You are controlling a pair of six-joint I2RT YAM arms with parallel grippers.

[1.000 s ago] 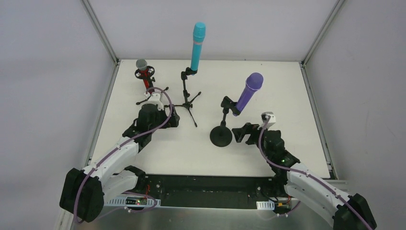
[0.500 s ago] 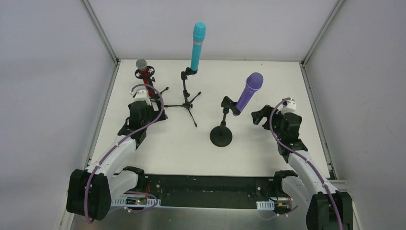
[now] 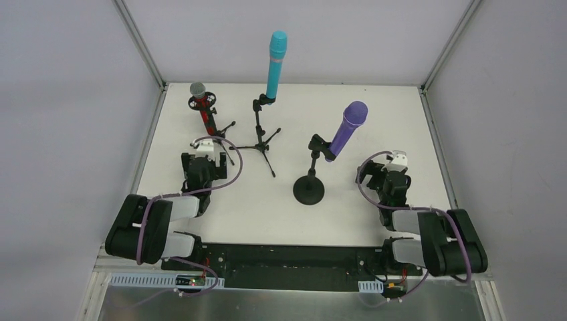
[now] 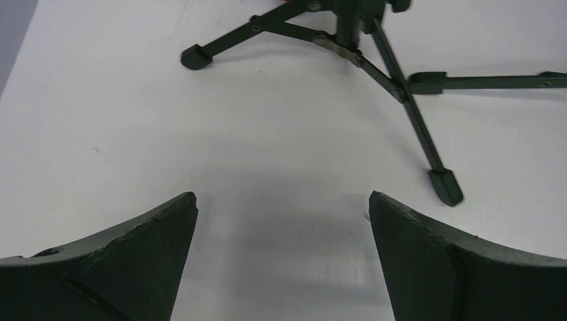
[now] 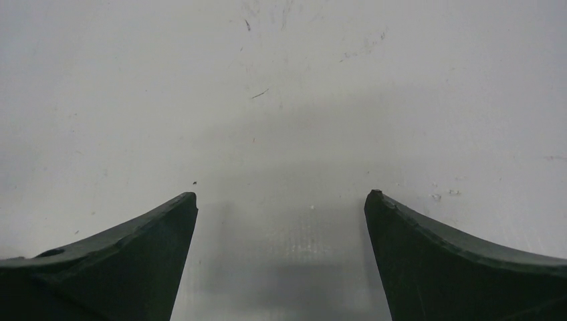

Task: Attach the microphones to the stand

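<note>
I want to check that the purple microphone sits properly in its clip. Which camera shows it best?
The top view: the purple microphone shows whole, tilted in the clip of its round-based stand. The left wrist view shows tripod legs instead, the right wrist view just table.

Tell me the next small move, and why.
Probably just let both arms finish folding back. The red mic, cyan mic and purple mic each sit in their stands, and the left gripper and right gripper are open and empty.

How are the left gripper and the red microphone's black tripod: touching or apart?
Apart. Left wrist view shows bare white table between left gripper and the black tripod.
</note>
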